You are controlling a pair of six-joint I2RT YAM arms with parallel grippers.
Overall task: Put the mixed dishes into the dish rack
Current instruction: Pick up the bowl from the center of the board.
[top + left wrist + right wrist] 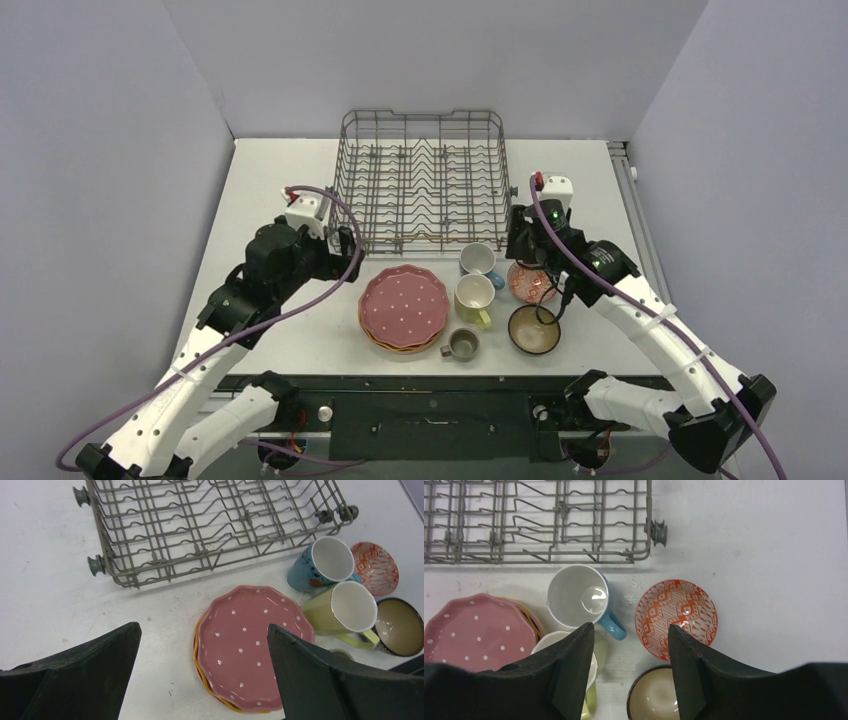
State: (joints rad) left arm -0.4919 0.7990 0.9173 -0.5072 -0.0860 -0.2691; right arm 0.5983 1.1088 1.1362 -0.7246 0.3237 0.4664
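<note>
Blue mug (478, 258) stands between yellow mug (474, 296) and dish rack (420, 180).

I work over a white table (270, 190), its top flecked with small dark specks. Plain grey walls (100, 150) close it in on three sides. A black plate (430, 412) runs along its near edge, and a metal rail (626, 180) along its right.

No lettering, brand, number or sign can be read in any view. The pink plate (404, 303) carries only white dots, the small bowl (676, 616) only a red geometric pattern, and the blue mug (304, 571) a dark and orange motif too small to make out.
</note>
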